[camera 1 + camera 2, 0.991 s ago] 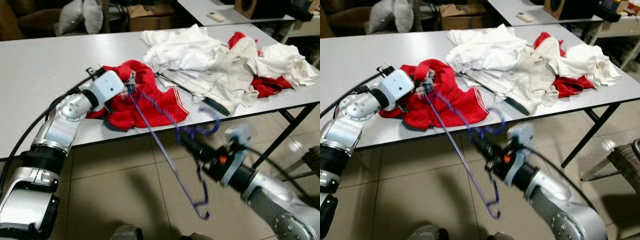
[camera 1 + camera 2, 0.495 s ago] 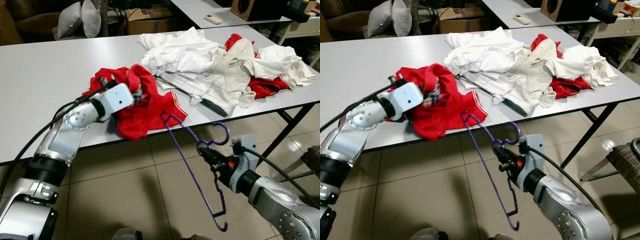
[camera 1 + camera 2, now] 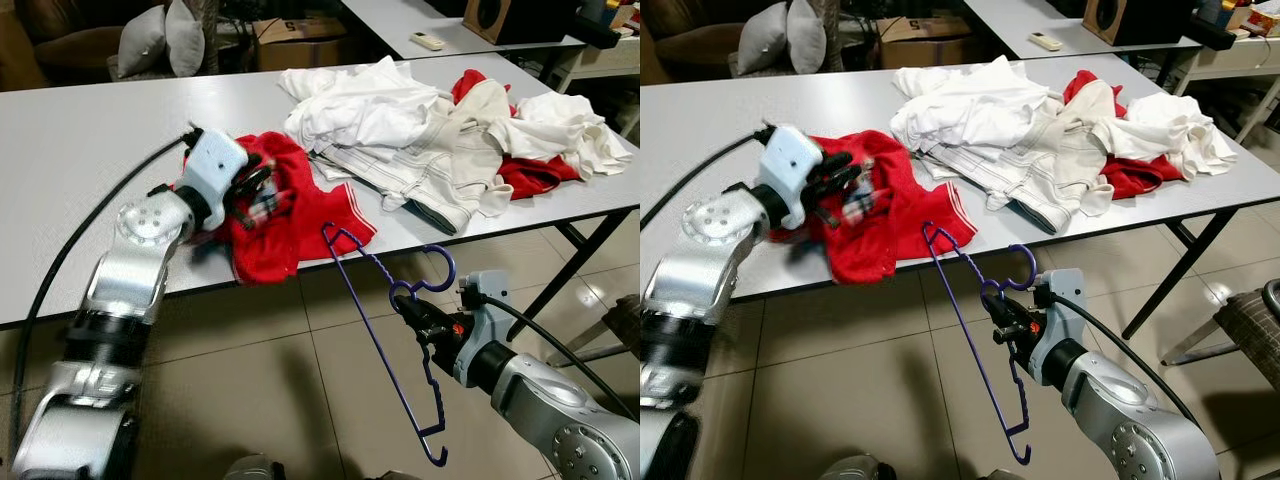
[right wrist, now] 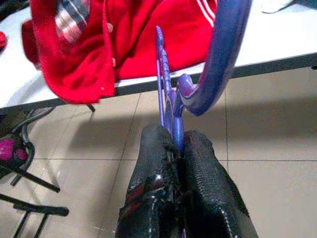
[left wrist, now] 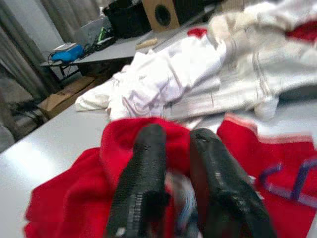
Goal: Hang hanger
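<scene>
My right gripper [image 4: 173, 148] is clamped on the purple hanger [image 3: 385, 330] at its neck, out past the table [image 3: 60, 160] edge. It looks light, stiff and slick; the neck seems the surest hold. Its long axis runs eleven to five, hook toward two. My left gripper [image 3: 255, 190], fingers apart, is at the red garment [image 3: 300, 215] without holding it.

A long grey bench [image 3: 60, 150] stands on a tiled floor [image 3: 250, 400], its dark legs showing at the right end. On it lies a crumpled red garment [image 3: 290, 215] at the near edge, one corner hanging just over. Beside that, toward the right, sits a heap of white clothes [image 3: 400, 130] with more red cloth [image 3: 535, 172] tucked into it.
</scene>
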